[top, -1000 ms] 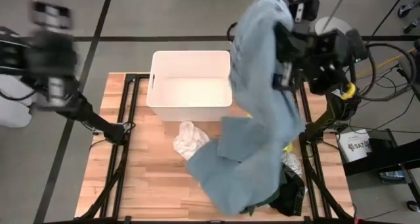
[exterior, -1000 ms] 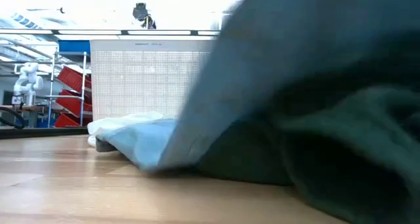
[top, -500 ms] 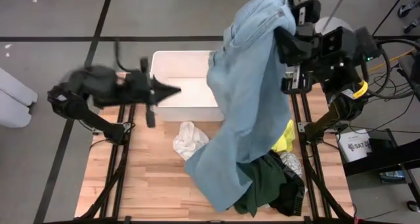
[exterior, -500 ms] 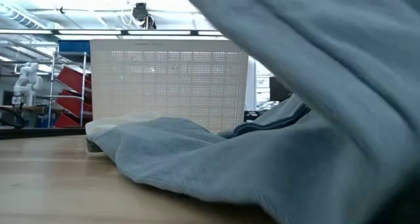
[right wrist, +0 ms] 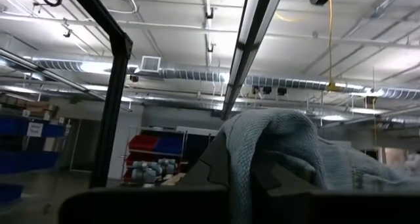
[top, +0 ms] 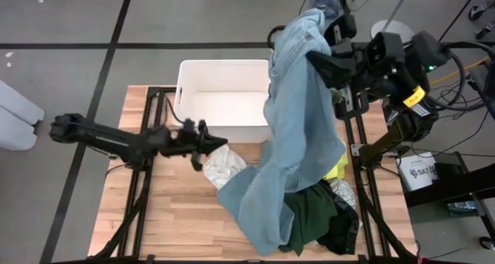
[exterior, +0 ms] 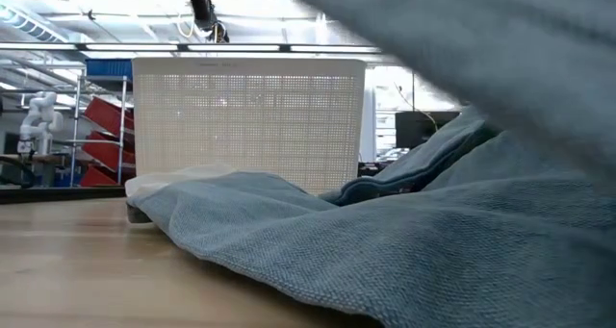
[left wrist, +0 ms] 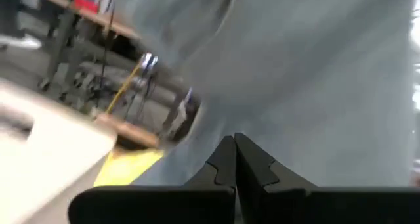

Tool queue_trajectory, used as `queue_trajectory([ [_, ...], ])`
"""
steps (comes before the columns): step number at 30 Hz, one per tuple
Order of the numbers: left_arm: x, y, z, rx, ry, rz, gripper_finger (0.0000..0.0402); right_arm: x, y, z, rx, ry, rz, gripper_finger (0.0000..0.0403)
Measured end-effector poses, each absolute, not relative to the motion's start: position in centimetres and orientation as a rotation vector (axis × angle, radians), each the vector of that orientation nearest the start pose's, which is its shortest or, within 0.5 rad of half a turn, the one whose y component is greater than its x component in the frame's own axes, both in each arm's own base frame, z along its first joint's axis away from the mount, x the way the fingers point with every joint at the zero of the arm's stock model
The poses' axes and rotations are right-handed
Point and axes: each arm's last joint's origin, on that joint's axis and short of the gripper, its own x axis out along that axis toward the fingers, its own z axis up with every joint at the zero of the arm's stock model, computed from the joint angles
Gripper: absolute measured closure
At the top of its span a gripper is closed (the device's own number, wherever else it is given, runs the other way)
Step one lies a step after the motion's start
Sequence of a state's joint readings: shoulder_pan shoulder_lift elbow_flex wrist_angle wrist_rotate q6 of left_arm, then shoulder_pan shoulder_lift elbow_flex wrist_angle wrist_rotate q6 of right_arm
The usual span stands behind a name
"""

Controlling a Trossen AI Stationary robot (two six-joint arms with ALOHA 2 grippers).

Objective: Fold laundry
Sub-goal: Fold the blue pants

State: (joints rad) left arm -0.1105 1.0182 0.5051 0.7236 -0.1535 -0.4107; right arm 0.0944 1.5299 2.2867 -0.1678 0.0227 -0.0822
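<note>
I had the right gripper clenched on the light blue garment, hoisted high — it hung lengthwise down to the worktop. The left gripper, jaws pressed together and empty, sat beside its lower half — the nearer arm.

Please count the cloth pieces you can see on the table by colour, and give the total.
Light blue garment: 1
Small white cloth: 1
Yellow cloth: 1
Dark green cloth: 1
Black cloth: 1
Patterned grey-white cloth: 1
Total: 6
</note>
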Motion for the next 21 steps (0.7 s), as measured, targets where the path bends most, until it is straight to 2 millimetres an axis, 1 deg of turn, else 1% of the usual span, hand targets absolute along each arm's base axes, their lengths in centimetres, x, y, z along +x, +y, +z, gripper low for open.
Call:
queue_trajectory([
  [1, 21.7, -1.8, 27.7, -0.443, -0.254, 0.004, 0.0399, 22.6, 2.1, 63.2, -0.035, -0.586, 0.048, 0.0403],
  [3, 21.9, -1.5, 28.0, -0.454, -0.335, 0.029, 0.0391, 22.6, 2.1, 63.1, -0.01, -0.571, 0.058, 0.0403],
  [5, 22.8, -1.3, 27.7, -0.446, -0.314, 0.055, 0.0377, 22.7, 2.2, 63.0, 0.01, -0.548, 0.068, 0.0403],
  [7, 23.8, -1.4, 27.8, -0.435, -0.298, 0.034, 0.0359, 22.9, 2.2, 62.8, 0.018, -0.525, 0.073, 0.0403],
  [9, 24.9, -1.6, 27.1, -0.393, -0.232, 0.0, 0.0339, 22.9, 2.3, 62.7, 0.03, -0.522, 0.078, 0.0403],
  [12, 26.3, -1.6, 28.0, -0.378, -0.251, -0.028, 0.0305, 22.8, 2.7, 62.8, 0.059, -0.526, 0.102, 0.0403],
  [16, 28.1, -1.2, 27.6, -0.362, -0.193, -0.076, 0.0255, 22.7, 3.7, 62.8, 0.074, -0.523, 0.147, 0.0403],
  [19, 29.1, -0.7, 28.5, -0.349, -0.217, -0.137, 0.0218, 22.5, 4.4, 62.8, 0.083, -0.522, 0.179, 0.0403],
  [21, 29.7, -0.3, 28.6, -0.342, -0.21, -0.162, 0.0197, 22.4, 4.9, 62.8, 0.089, -0.522, 0.2, 0.0403],
])
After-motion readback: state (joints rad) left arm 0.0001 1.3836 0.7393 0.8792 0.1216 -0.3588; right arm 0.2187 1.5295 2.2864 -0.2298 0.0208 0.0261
